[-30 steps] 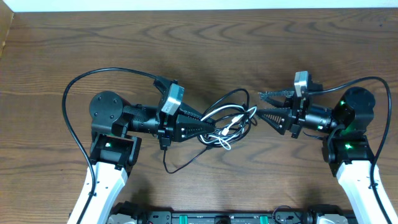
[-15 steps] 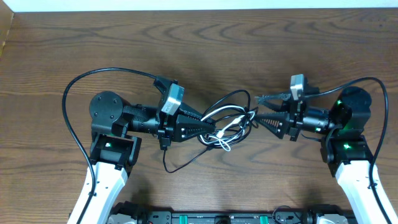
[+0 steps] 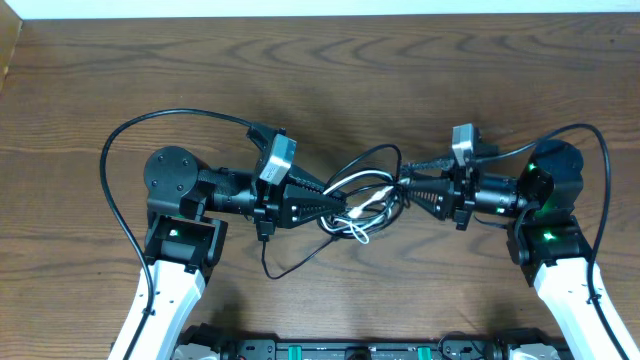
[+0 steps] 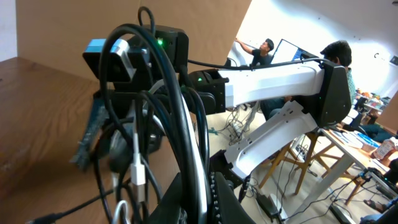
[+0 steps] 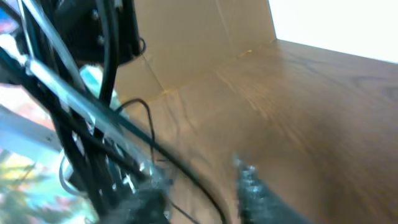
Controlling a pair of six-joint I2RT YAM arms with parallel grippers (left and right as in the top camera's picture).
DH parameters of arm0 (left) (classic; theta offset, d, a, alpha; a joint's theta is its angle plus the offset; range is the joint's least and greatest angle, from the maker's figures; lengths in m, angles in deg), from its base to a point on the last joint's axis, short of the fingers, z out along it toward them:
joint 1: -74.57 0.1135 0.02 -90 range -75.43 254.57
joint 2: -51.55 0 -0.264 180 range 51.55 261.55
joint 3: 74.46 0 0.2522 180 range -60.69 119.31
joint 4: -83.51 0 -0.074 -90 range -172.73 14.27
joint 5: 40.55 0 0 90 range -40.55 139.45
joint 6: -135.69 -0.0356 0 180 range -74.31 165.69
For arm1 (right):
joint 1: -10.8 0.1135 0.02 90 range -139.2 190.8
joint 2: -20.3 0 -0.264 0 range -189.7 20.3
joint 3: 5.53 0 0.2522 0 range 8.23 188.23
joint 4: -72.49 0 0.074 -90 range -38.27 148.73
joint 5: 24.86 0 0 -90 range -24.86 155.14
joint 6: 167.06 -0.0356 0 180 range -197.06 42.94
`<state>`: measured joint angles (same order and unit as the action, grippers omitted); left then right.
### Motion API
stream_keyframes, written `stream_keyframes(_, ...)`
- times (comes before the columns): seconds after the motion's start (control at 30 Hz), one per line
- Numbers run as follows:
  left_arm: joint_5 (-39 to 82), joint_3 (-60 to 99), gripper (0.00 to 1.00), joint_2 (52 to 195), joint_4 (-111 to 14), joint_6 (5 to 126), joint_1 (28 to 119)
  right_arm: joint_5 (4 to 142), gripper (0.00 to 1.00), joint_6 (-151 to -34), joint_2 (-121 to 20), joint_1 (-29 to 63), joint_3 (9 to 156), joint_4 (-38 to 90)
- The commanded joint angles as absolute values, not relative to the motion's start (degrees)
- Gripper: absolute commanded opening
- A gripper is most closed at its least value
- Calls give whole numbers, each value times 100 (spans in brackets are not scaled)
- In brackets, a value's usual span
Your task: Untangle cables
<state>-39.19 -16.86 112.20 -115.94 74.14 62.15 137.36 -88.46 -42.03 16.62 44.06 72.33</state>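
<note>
The cables (image 3: 366,196) hang in one tangle above the table's centre: black loops, a white cord and a white plug. One black strand (image 3: 290,265) trails toward the front. My left gripper (image 3: 346,208) is shut on the tangle's left side; in its wrist view black and white cords (image 4: 180,124) run up out of the closed jaws (image 4: 199,202). My right gripper (image 3: 407,183) sits at the tangle's right edge with its jaws apart. The blurred right wrist view shows a thin black strand (image 5: 186,165) crossing the gap between the fingers (image 5: 202,194), with the bundle (image 5: 81,112) to the left.
Each arm's own thick black cable arcs over the table, one on the left (image 3: 125,140) and one on the right (image 3: 600,140). The two arm bases stand at the front left (image 3: 180,240) and front right (image 3: 550,235). A cardboard edge (image 3: 8,50) lies far left.
My right gripper has moved left up to the tangle and its jaws have narrowed. The left gripper and the cables have stayed put.
</note>
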Motion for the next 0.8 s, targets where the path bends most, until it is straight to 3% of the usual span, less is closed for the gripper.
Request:
stream_keyframes(0.0, -3989, -1546, 8, 11136, -11622, 7381, 6228, 13411, 6, -8997, -4157, 1702, 4439, 7281)
stream_keyframes(0.03, -3991, -1546, 7, 11136, -11622, 7381, 6228, 13402, 1, -9034, -4157, 1702, 4439, 7305)
stream_keyframes(0.37, -3991, -1546, 7, 11136, -11622, 7383, 6228, 12405, 1, -9690, -4157, 1702, 4439, 7152)
stream_keyframes(0.6, -3991, -1546, 7, 11136, -11622, 7381, 6228, 10617, 1, -10151, -4157, 1700, 4439, 5913)
stream_keyframes(0.77, -3989, -1546, 8, 11136, -11624, 7379, 6230, 10554, 1, -10147, -4157, 1702, 4439, 5469)
